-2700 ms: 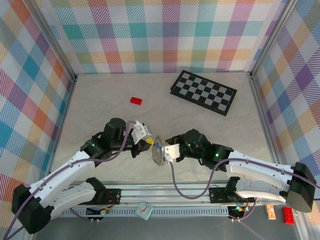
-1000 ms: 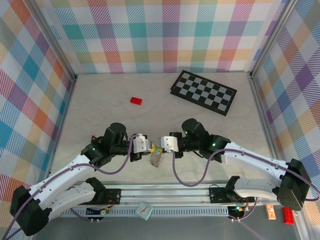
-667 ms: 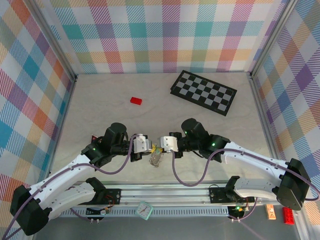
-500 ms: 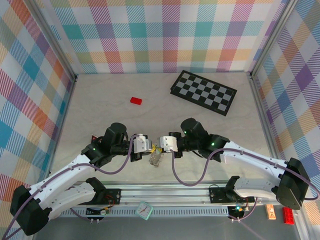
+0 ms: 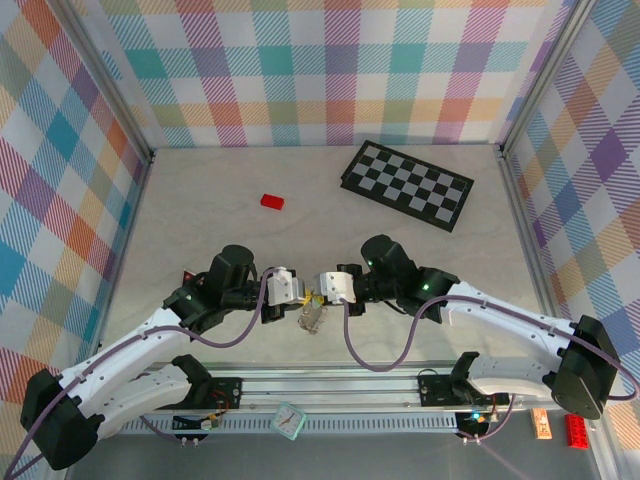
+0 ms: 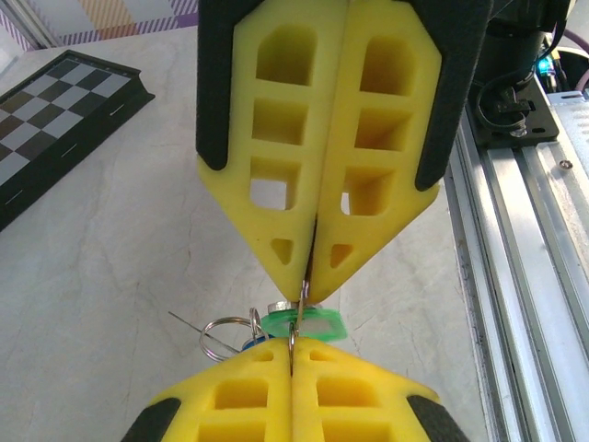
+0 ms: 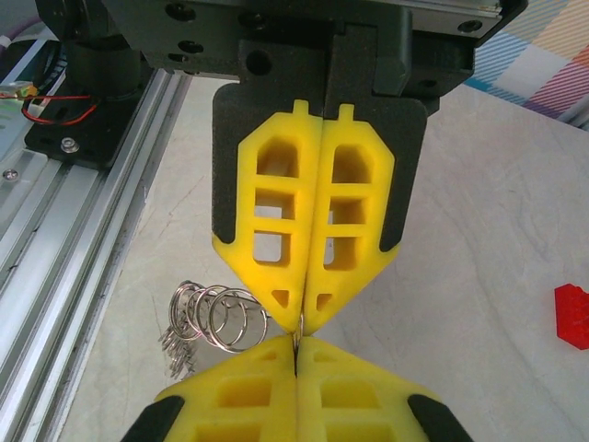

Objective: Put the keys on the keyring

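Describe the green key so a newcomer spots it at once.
Near the table's front edge, the left gripper and right gripper meet tip to tip, both pinching the keyring. The green key shows behind that meeting point in the left wrist view. Its flat mint head sets it apart from the blue key beside it.

I have both arms stretched forward from their bases and bent at the elbows, with the wrists turned inward to face each other. My left gripper (image 5: 302, 296) and right gripper (image 5: 319, 291) meet nose to nose, tips nearly touching. On each, the yellow fingers (image 6: 239, 405) are pressed flat together, jaws fully closed, and the two seams line up.
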You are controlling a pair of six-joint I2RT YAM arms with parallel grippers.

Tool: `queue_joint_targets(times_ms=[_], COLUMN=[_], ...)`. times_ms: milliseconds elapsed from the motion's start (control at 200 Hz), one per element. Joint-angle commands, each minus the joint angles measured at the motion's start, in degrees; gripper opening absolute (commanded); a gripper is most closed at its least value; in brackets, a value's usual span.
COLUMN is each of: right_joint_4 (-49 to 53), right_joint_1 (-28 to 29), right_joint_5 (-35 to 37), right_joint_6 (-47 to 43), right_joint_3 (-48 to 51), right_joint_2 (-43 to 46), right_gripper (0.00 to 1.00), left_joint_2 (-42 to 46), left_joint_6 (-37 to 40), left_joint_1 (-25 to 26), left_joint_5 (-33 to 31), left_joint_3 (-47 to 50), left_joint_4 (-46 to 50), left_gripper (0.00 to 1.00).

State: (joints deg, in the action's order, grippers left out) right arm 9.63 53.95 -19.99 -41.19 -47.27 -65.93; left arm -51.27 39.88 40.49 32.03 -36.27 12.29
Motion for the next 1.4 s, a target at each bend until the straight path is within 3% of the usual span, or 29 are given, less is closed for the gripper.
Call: queue_joint_targets(times_ms=[0, 435, 1395], right_joint_4=[2.66, -0.46, 0.52], right_joint_1=[0.27, 0.27, 0.28], right_joint_5=[-0.83, 1.79, -1.68], right_joint_6=[-0.87, -0.29, 0.23], right_joint_3=[-1.86, -1.59, -2.2], right_joint_2=[1.07, -0.03, -1.48], right_gripper=[0.0, 0.0, 0.0], left_joint_2=[-0.13, -0.37, -0.51], left_joint_6=[-0.42, -0.5, -0.51], left_joint_1=[0.38, 0.37, 0.46], left_joint_5=[0.53, 0.84, 0.84], left_joint_3=[-2.19, -2.26, -2.31], left_joint_4=[-0.42, -0.61, -0.87], left_gripper=[0.0, 0.0, 0.0])
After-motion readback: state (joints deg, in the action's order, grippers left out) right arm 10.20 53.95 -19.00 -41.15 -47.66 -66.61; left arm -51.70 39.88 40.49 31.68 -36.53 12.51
